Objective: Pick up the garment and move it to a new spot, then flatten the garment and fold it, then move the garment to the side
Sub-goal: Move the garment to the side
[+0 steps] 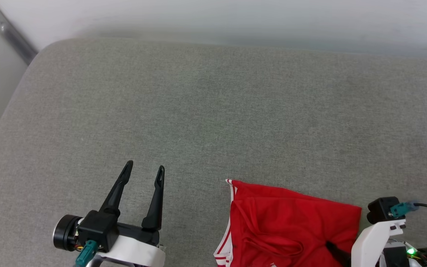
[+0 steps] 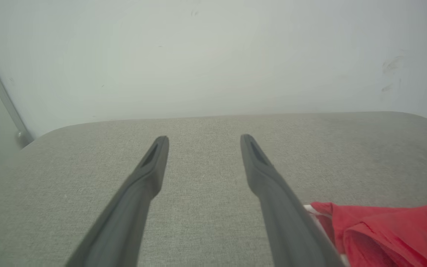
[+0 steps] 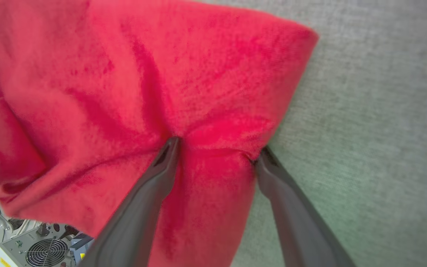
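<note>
While the garment (image 1: 291, 218) lies crumpled at the near right of the grey cushion (image 1: 213, 111), the right jaws stand apart on it. One finger (image 3: 161, 174) has its tip pressed into the red cloth and the other meets the cloth's edge, with a ridge bunched between them, unpinched. The striped trim (image 1: 231, 185) runs down the garment's left side, facing the left jaws. These are spread wide and empty over bare cushion, near the garment but clear of it. A pale wall (image 2: 198, 55) rises behind.
</note>
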{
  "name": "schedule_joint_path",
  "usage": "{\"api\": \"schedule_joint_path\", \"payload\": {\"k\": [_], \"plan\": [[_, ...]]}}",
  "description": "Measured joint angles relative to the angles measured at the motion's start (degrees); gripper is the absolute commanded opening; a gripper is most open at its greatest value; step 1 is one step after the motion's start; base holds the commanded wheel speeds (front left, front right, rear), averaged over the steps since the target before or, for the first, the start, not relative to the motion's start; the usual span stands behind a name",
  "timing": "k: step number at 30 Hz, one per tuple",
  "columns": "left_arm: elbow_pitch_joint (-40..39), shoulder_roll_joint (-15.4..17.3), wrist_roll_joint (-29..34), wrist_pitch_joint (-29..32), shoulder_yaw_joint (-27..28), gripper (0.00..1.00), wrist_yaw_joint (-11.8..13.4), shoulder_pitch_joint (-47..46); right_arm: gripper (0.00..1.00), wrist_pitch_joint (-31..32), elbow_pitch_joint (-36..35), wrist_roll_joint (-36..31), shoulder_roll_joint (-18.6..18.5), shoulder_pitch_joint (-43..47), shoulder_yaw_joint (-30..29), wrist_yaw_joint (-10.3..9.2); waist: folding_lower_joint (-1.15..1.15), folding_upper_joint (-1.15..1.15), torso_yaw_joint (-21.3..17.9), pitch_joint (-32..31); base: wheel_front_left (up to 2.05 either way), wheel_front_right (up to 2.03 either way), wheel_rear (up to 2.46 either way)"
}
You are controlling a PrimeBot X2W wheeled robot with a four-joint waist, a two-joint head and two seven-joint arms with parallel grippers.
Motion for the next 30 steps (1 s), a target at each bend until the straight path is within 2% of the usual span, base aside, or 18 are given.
{"api": "schedule_joint_path", "payload": {"k": [3, 4, 5, 6, 11, 14, 17, 25, 30], "plan": [[0.23, -0.01, 0.0, 0.0, -0.19, 1.0, 0.0, -0.08, 1.0, -1.02, 1.44, -0.46, -0.24, -0.74, 1.43, -0.01, 0.0, 0.0, 0.31, 0.33, 0.0, 0.0, 0.0], [0.34, -0.01, 0.0, 0.01, -0.25, 1.0, 0.0, -0.14, 0.84, -1.63, 1.88, -0.6, -0.55, -1.02, 2.13, -0.08, 0.0, 0.0, 0.3, 0.33, 0.0, 0.0, 0.0], [0.51, -0.01, -0.01, 0.01, -0.37, 1.0, 0.0, -0.2, 0.27, -2.78, 2.34, -0.92, -0.93, -1.26, 2.81, -0.09, 0.0, 0.0, 0.26, 0.26, 0.0, 0.0, 0.0], [0.67, -0.02, -0.01, 0.01, -0.47, 1.0, 0.0, -0.21, 0.0, -4.03, 2.93, -1.25, -1.2, -1.58, 3.47, -0.09, 0.0, 0.0, 0.14, 0.09, 0.0, 0.0, 0.0], [1.03, -0.03, -0.44, 0.0, -0.46, 1.0, 0.0, -0.15, 0.0, -6.93, 4.23, -3.67, -3.37, -3.43, 6.86, 0.05, 0.0, 0.0, -1.17, -0.81, 0.0, 0.0, 0.0], [1.1, -0.04, -0.92, 0.0, -0.69, 1.0, 0.02, 0.22, 0.0, -7.95, 3.9, -5.9, -6.94, -5.32, 9.91, 0.05, 0.0, 0.0, -3.02, -1.49, 0.0, 0.0, 0.0], [1.35, -0.05, -0.93, 0.0, -1.68, 1.0, 0.05, 0.35, 0.0, -7.65, 2.59, -7.47, -11.39, -7.96, 13.44, 0.02, 0.0, 0.0, -5.6, -1.93, 0.0, 0.0, 0.0], [1.92, -0.09, 0.46, 0.0, -7.99, 1.0, 0.05, -3.48, 0.0, -7.32, -0.74, -11.7, -26.77, -17.93, 23.85, 0.04, 0.0, 0.0, -14.59, -0.66, 0.0, 0.0, 0.0], [2.24, -0.18, 0.86, 0.0, -12.13, 1.0, 0.01, -8.18, 0.0, -9.53, 1.56, -12.17, -33.03, -22.62, 25.1, 0.04, 0.0, 0.0, -19.59, 2.8, 0.0, 0.0, 0.0]]}}
